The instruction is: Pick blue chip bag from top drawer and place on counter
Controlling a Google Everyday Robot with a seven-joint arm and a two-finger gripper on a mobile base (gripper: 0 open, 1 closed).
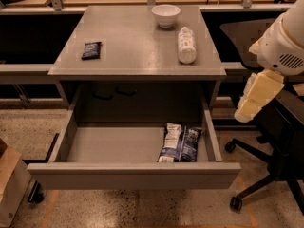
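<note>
**Camera view**

1. Location. The gripper (250,102) hangs right of the top drawer (118,146), outside its right wall and well apart from the target. You cannot tell how wide it stands.
2. Target. The blue chip bag (182,143) lies flat on the drawer floor at the near right. Its near end is against the front panel and its right edge is just beside the right wall.
3. Step in hand (judged): approach, with nothing held yet.
   - Bring the gripper left over the right wall, then descend from directly above the bag.
   - Align the gripper across the bag's short width, at mid-length.
   - Expect the foil to crumple and slip, so close gently.
   - Allow for the tight gap at the right wall.
   - Lift straight up before moving toward the far side, so that you clear the front edge of the bench (135,39), the grey cabinet top.
   - Set the bag down on the bare middle of the bench, between the small dark packet (91,50) and the white bottle (186,45).
4. Count.
   - One blue chip bag
   - One open drawer
   - One small dark packet
   - One white bottle
   - One white bowl (166,14)
   - One office chair (266,175)
   - One gripper
</note>
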